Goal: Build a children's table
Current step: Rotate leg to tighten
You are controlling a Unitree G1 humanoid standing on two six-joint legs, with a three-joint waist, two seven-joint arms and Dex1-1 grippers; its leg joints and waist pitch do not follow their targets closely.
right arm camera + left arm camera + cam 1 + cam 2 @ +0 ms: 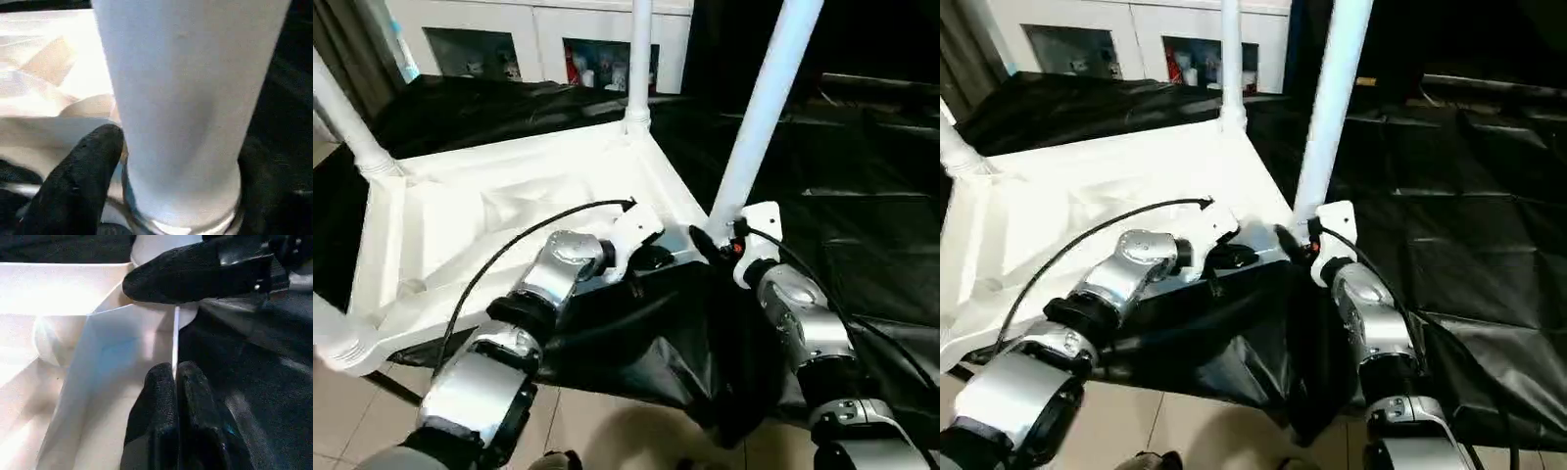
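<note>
The big white plastic table top (509, 215) lies upside down, its rim pinched in the closed left tool (175, 377), and the right tool (729, 245), spread wide around the long white leg (759, 117), should turn it to screw it in.

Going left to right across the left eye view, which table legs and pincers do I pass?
Two left legs → far-right leg → left pincer → right pincer → near-right leg.

head cameras look down, wrist cameras close-up
</note>
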